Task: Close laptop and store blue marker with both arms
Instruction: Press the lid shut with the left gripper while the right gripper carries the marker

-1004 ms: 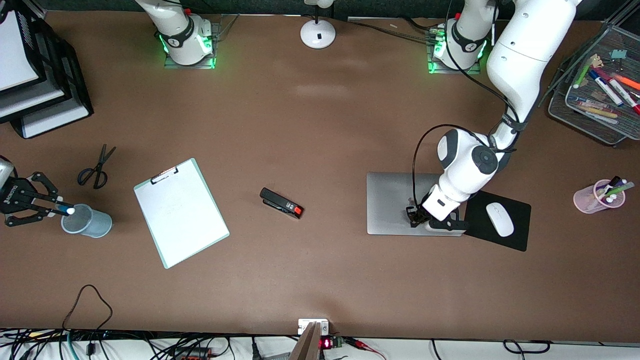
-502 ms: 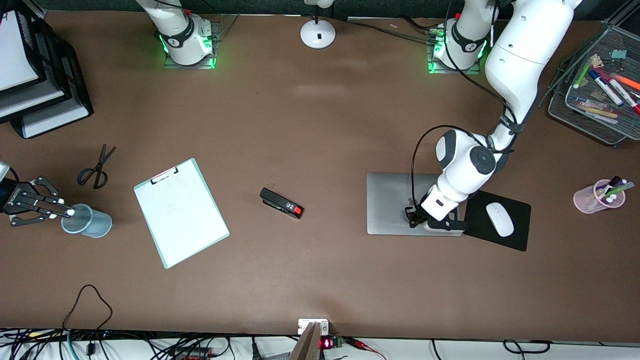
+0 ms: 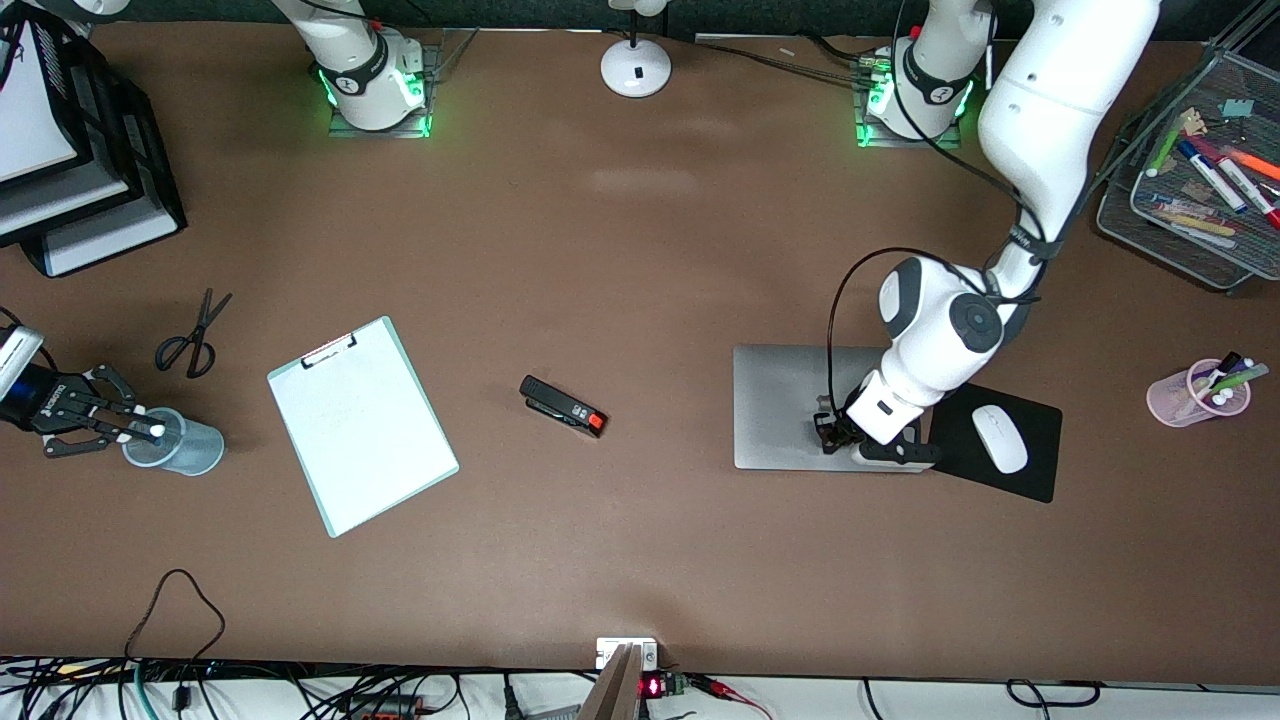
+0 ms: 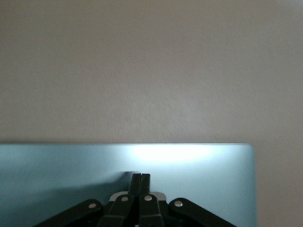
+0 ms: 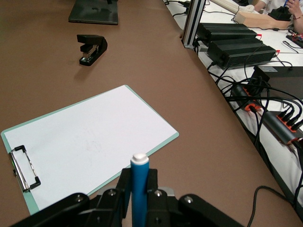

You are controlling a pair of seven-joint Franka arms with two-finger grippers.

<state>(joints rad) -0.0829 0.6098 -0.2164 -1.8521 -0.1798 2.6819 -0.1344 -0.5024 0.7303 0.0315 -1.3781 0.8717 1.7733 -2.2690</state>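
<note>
Laptop: the laptop (image 3: 800, 405) lies closed and flat toward the left arm's end of the table, at about 3 o'clock from the table's centre in the front view, touching a black mousepad (image 3: 1030, 460).
Left gripper: the left gripper (image 3: 832, 435) is pinched shut on nothing, fingertips just above the lid near its front edge.
Marker: the marker (image 5: 139, 189) is clamped in the right gripper (image 3: 130, 428), white cap down toward the cup.
Right gripper: over the rim of the cup (image 3: 180, 445), at about 9 o'clock.
Risk, marker: released off-centre, it may strike the rim and fall outside (or tip the light cup).
Risk, laptop: a fingertip dragged sideways may scuff the lid.
</note>
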